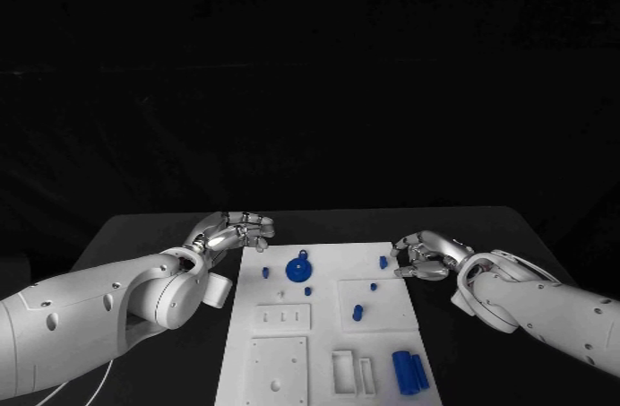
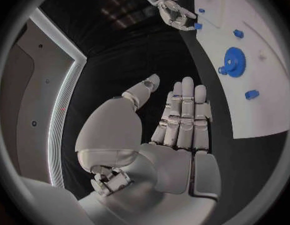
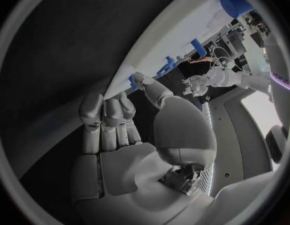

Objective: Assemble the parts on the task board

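Observation:
The white task board (image 1: 388,334) lies lengthwise in the middle of the black table. A blue gear (image 1: 300,267) sits near its far end, with small blue pegs (image 1: 383,263) (image 1: 357,313) standing around it. Two blue cylinders (image 1: 409,371) lie at the near right. My left hand (image 1: 236,232) hovers at the board's far left corner, its fingers (image 2: 185,115) straight, holding nothing; the gear (image 2: 234,61) lies to their right. My right hand (image 1: 424,255) is at the board's right edge. Its thumb tip (image 3: 142,81) is right beside a blue peg (image 3: 131,80), and nothing lies in the palm.
Raised white blocks (image 1: 282,319) and slotted frames (image 1: 351,372) stand on the board's near half. Bare black table (image 1: 155,236) runs along both long sides of the board. My right hand (image 2: 173,12) appears across the board in the left wrist view.

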`<state>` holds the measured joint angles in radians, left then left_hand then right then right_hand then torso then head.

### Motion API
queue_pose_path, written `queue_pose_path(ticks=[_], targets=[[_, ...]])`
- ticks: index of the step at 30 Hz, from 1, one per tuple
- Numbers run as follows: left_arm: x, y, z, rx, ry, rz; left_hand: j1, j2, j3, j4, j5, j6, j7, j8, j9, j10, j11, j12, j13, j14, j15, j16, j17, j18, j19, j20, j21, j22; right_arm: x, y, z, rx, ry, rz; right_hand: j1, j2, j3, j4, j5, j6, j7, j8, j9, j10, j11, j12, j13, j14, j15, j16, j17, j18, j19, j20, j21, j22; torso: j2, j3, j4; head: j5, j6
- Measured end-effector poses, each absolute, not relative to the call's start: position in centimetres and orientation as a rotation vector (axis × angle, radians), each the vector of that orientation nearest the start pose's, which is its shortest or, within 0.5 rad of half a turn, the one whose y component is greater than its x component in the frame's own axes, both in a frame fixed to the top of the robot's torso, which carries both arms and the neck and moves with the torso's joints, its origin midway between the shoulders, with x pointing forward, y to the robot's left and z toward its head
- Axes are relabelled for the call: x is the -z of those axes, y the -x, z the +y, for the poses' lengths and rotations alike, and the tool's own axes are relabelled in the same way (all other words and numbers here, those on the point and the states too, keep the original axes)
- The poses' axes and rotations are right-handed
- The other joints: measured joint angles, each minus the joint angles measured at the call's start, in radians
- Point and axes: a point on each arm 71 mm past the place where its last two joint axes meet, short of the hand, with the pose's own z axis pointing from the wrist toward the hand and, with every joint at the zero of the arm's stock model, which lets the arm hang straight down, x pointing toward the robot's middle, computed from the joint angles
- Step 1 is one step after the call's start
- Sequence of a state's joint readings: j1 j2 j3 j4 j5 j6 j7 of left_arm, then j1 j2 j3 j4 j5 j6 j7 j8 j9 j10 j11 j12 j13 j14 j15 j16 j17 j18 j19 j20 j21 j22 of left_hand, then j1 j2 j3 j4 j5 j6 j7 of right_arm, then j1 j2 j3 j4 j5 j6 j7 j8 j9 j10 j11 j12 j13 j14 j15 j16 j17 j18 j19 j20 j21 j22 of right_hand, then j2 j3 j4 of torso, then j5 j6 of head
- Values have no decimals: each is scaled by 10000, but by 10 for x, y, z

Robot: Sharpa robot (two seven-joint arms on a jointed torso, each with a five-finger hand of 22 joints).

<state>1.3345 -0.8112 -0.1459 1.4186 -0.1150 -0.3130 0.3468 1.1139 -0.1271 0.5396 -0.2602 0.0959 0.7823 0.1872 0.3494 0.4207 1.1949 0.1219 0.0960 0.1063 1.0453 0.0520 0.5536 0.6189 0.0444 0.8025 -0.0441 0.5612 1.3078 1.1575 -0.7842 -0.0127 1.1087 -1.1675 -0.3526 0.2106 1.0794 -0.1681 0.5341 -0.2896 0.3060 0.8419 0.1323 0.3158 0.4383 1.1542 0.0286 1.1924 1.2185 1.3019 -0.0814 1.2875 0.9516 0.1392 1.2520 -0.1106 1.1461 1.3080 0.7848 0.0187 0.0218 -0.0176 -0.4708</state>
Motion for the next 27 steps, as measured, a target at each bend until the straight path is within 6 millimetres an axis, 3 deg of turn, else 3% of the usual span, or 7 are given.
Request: queue_pose_path(ticks=[8,27], targets=[[156,-518,224,14030,9278,14674,0,0,0,0,0,0,0,0,0,-33,33,0,-1,0,0,0,-1,-14,0,0,0,-1,215,-541,-293,-6824,-1097,16087,0,0,-27,28,0,0,0,0,-10,0,0,0,-11,0,0,0,9,0,-34,35,0,0,46,51,-9,9,-35],[156,-518,226,14044,9284,14687,-34,34,0,0,0,0,0,0,1,-34,32,0,-2,0,0,0,2,-67,0,0,0,-2,217,-547,-280,-6927,-1058,16106,-71,91,-181,71,0,4,-4,-43,-54,2,-1,0,-21,0,0,0,19,1,-31,38,0,0,53,18,-1,12,-123]])
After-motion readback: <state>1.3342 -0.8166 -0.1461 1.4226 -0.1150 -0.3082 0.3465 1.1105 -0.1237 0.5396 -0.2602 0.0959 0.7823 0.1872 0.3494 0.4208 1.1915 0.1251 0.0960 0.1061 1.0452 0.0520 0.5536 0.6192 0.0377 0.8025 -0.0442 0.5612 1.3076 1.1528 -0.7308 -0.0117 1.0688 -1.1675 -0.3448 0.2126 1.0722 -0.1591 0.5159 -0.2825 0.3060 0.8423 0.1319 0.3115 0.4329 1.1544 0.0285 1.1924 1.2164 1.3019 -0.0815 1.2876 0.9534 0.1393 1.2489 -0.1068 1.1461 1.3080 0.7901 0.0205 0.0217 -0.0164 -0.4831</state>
